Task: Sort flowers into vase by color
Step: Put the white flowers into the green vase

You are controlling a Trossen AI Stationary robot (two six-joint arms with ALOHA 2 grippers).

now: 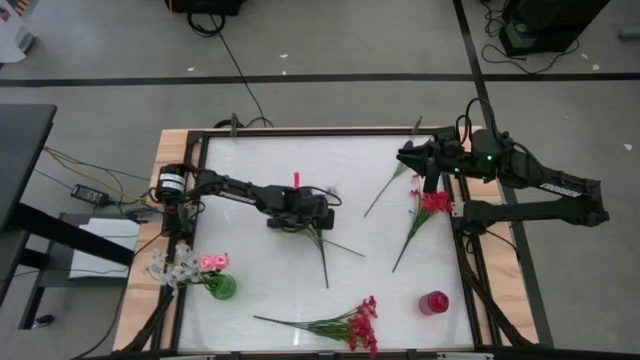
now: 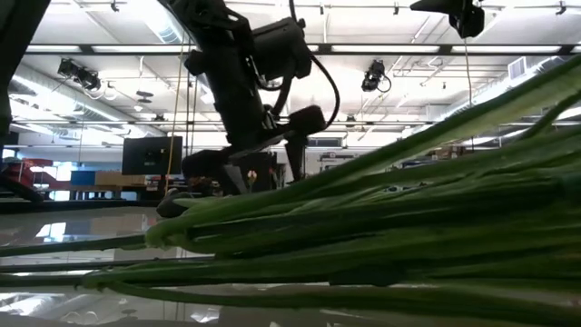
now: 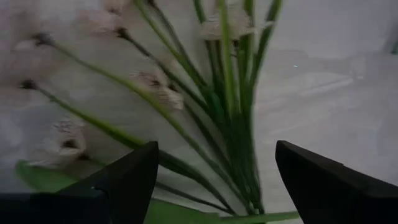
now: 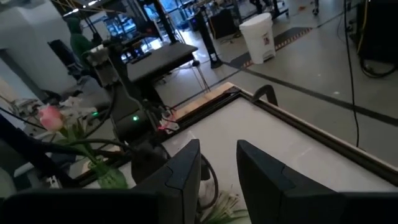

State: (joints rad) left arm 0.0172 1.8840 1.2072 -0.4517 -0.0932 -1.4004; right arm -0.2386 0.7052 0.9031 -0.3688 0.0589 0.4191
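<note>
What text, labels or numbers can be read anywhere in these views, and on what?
None can be read.
White label on the left arm's base joint: markings too small to read.
Dark screen in the room behind the table: nothing legible.
White bin on the floor: no readable print.

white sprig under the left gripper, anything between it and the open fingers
Nothing visible does. The left gripper hangs open directly over the pale white-blossom sprig with thin green stems on the white tabletop, and the left wrist view shows only its stems and pale blossoms between and beyond its dark fingers.
</note>
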